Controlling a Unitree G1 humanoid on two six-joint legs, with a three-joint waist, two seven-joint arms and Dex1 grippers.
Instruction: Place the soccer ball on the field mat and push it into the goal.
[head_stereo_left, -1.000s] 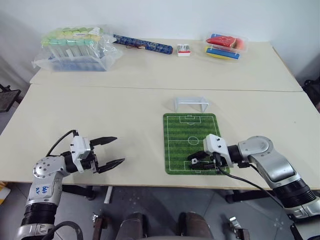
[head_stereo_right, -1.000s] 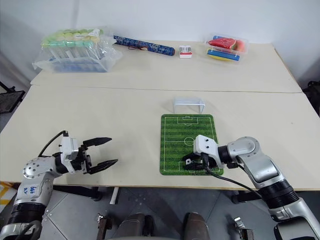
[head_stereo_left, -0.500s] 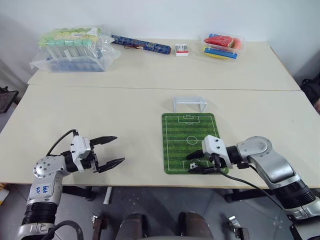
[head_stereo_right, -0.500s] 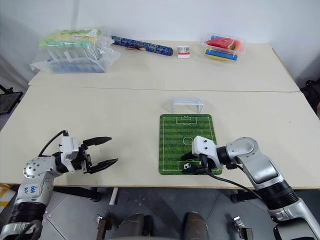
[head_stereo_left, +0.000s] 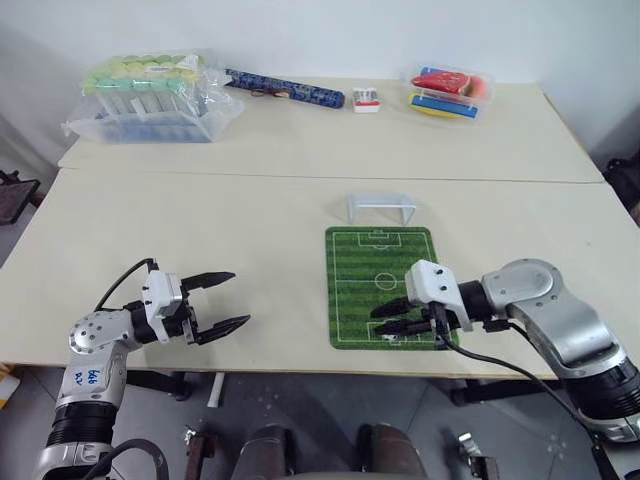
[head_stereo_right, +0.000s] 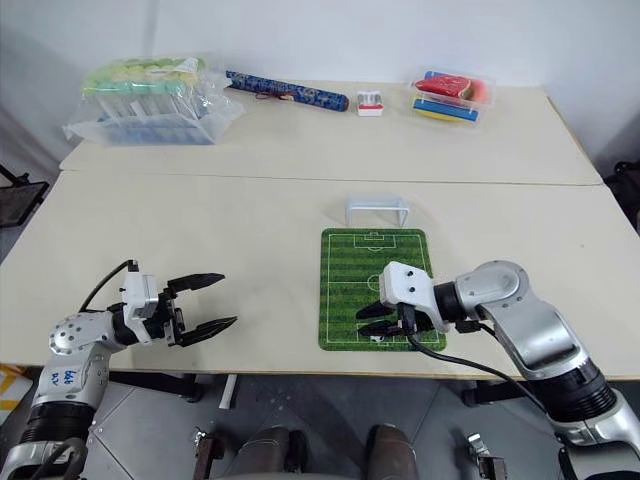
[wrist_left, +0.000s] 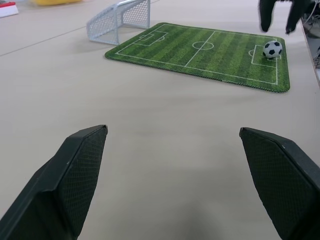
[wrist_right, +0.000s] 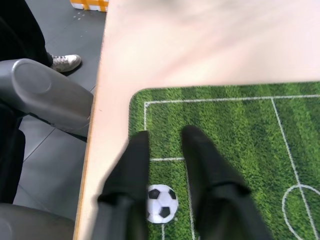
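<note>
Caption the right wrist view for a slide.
Right gripper, jaws slightly open, poised above the soccer ball resting near the field mat edge.

Bright, even indoor light; soft shadows, slight blur in wrist views.

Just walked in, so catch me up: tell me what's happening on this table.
A humanoid robot is playing tabletop soccer. The soccer ball lies free on the near end of the field mat. The right gripper hovers just above it, fingers slightly apart and empty. The goal stands beyond the mat's far end. The left gripper is open, off to the side.
</note>
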